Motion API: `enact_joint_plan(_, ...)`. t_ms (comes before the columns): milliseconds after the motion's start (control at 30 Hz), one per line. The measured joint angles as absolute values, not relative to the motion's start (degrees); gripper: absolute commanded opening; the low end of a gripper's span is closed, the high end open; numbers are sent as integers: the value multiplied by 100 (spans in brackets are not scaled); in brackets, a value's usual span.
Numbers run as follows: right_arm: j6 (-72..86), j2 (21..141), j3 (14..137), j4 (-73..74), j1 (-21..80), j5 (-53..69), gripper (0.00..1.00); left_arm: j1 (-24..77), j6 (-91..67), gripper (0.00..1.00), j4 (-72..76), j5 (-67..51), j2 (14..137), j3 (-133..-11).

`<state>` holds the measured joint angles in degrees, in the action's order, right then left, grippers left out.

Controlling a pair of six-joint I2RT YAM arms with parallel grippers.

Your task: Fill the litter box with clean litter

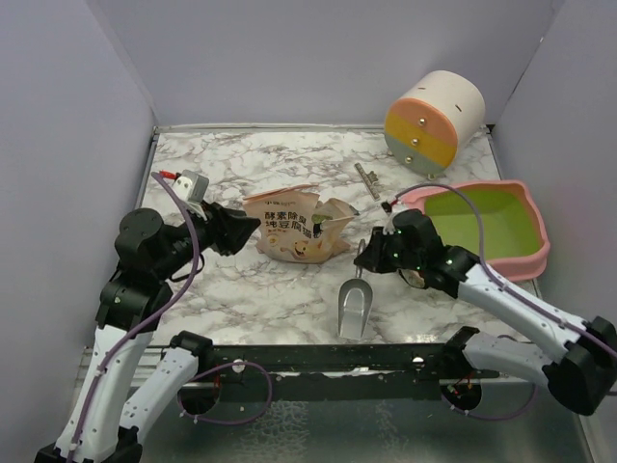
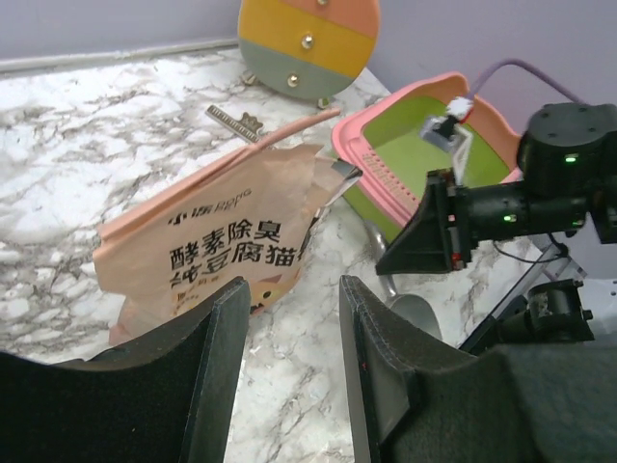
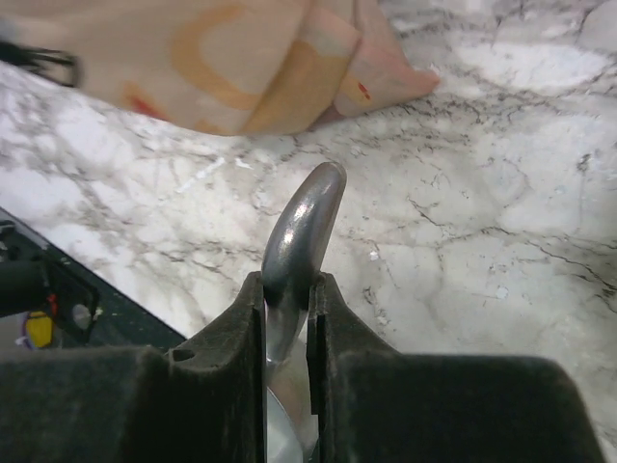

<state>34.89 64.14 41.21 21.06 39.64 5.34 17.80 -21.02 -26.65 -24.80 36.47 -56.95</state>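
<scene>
Top external view: marble table (image 1: pixel 241 154) is carrying everything but the scoop.

- Litter box (image 1: pixel 501 186) is sitting at the right side, just beyond the right arm. Its lime-green inside is showing bare. No clean litter is visible in it or anywhere else, so filling is not yet begun.
- Banded drum (image 1: pixel 434 121) is standing behind the litter box, near it, not involved.
- Paper bag (image 1: pixel 294 227) is lying crumpled mid-table, well apart from the box, with its torn mouth apparently turned toward the right. Judgement: the litter is sitting inside it, hidden.
- Metal scoop (image 1: pixel 355 307) is held up off the table between the bag and the near edge, bowl toward the arm bases, handle running up into the right gripper (image 1: pixel 371 258).
- Metal clip (image 1: pixel 366 177) is lying loose behind the bag.

Right wrist view: jaws are pressing on both sides of the scoop's curved handle, no gap showing on either side, so the claw is gripping the scoop at a narrow opening.

Left wrist view: left gripper (image 2: pixel 294 289) is standing partly open with bare marble showing between its pads and nothing held. It is pointing at the bag's near end. It is clear of the bag.

Step in hand (judgement): picking up the scoop while the left arm is readying to steady the bag.

Next move is calling for lifting the scoop level, steering its bowl into the bag mouth, and the left claw pinning the bag so it is not sliding.
</scene>
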Motion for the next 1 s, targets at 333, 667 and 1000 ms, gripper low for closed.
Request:
enact_joint_plan(333,3568,4556,5559,2910,3964,-106,1,1780,-1992,49,-2482,-2746,4556,-6580)
enact_joint_plan(667,3251,5516,6742,2790,3964,-622,1,1959,-2095,47,-2182,-2897,5404,-6956)
enact_joint_plan(1000,3006,6401,7435,2746,3964,-915,1,3183,-1511,46,-2519,-1988,6342,-8423)
